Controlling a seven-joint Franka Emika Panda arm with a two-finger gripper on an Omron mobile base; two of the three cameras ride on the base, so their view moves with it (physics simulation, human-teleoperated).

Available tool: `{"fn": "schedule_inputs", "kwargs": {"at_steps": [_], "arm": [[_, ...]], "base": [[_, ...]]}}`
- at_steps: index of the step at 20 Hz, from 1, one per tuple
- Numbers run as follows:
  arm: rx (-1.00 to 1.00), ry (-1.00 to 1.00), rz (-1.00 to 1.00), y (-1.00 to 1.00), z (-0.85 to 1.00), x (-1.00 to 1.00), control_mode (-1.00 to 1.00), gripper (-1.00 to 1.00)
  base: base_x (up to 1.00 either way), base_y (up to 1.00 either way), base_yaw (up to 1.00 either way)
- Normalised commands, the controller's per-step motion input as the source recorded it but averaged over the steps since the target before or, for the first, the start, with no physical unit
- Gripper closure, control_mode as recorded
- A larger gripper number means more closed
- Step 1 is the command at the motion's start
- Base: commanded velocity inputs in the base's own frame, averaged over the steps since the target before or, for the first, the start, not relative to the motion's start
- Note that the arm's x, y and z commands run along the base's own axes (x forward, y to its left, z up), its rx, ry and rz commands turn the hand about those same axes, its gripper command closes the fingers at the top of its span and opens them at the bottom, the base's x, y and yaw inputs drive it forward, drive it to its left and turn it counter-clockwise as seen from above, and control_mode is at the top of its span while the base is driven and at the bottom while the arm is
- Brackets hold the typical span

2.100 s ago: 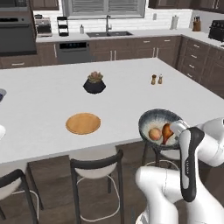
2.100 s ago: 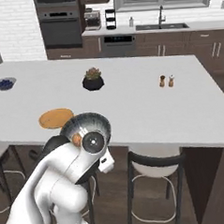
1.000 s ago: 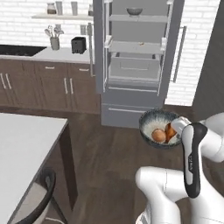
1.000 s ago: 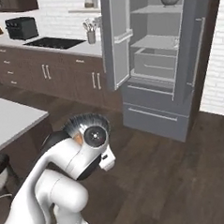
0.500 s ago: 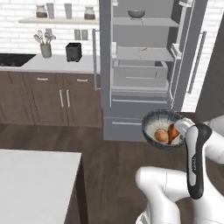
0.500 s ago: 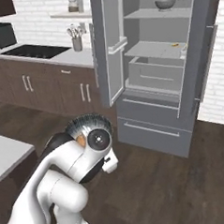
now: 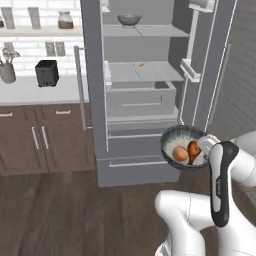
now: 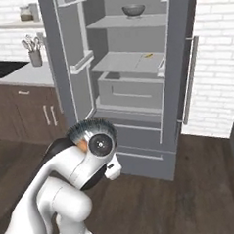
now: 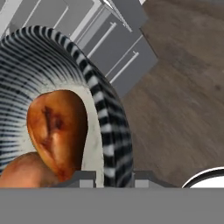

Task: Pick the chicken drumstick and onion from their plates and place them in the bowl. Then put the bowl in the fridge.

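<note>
1. Carrying the bowl [image 7: 184, 147] toward the open fridge [image 8: 175, 76] is the step in hand, judging by how things lie: the bowl rides high at the end of the arm, in front of the lower drawers, well short of any shelf.
2. Left of the fingers in the hand view sits the onion [image 9: 24, 170], low in the bowl and touching the chicken drumstick [image 9: 57, 131], which leans against the bowl's inner wall just beside the fingers.
3. The fingers [image 9: 113, 178] pinch the bowl's striped rim, one tip inside and one outside, with the wall between them; the grip looks narrow, on one edge only.
4. Right of the fingers lies dark wood floor, with the fridge's lower drawer fronts beyond the rim.
5. To do this well, I would keep the bowl level, since a one-sided rim grip lets the far edge sag and the onion could roll out.
6. The middle shelf [image 8: 128, 62] above the drawer looks the roomiest landing spot; it is bare but for a small orange speck. The top shelf holds a small grey bowl [image 8: 133, 10].
7. Approach between the open doors [image 7: 92, 75], lifting the bowl above the shelf edge before moving in, so its underside does not catch the shelf lip.
8. Set it flat and well back before letting go.
</note>
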Motion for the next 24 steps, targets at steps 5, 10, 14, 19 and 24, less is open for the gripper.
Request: {"fn": "schedule_inputs", "kwargs": {"at_steps": [5, 10, 14, 19, 24], "arm": [[0.00, 0.00, 0.00, 0.00, 0.00, 0.00, 1.00, 1.00], [0.00, 0.00, 0.00, 0.00, 0.00, 0.00, 1.00, 1.00], [0.00, 0.00, 0.00, 0.00, 0.00, 0.00, 1.00, 1.00], [0.00, 0.00, 0.00, 0.00, 0.00, 0.00, 1.00, 1.00], [0.00, 0.01, -0.01, 0.00, 0.10, 0.00, -1.00, 1.00]], "base": [[1.00, 0.27, -0.24], [0.99, 0.51, -0.07], [0.99, 0.02, 0.00], [1.00, 0.00, 0.00], [0.52, 0.03, -0.02]]}}
